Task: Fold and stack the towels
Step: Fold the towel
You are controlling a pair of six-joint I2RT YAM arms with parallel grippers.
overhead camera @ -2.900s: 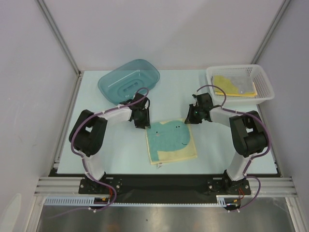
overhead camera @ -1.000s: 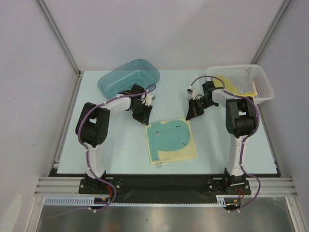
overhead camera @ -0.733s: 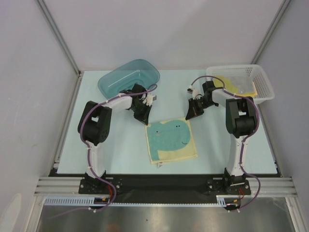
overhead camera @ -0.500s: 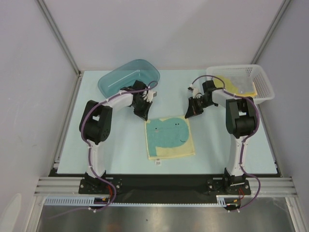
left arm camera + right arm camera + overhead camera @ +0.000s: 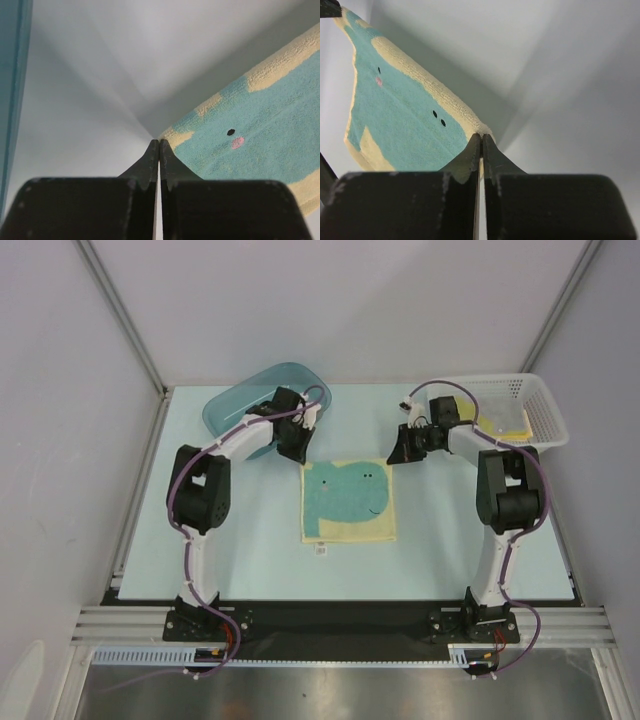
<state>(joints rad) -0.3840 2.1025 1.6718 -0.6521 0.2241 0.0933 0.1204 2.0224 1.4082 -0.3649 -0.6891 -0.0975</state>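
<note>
While both claws pinch its far corners, 1 cream-and-teal towel (image 5: 348,502) sits mid-table.
L gripper (image 5: 300,457) & R gripper (image 5: 394,456): jaws fully closed, L nipping the far-left corner, R the far-right, far edge stretched between them. 1 small white tag (image 5: 321,549) at near-left edge, print too small to read. 1 teal tub (image 5: 240,405) far left; 1 white mesh basket (image 5: 545,405) far right w/ yellow towel (image 5: 500,420) inside, count unclear.

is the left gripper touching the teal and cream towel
Touching. The left wrist view shows the left gripper with its fingertips shut on the corner of the towel, with no gap between them.
</note>
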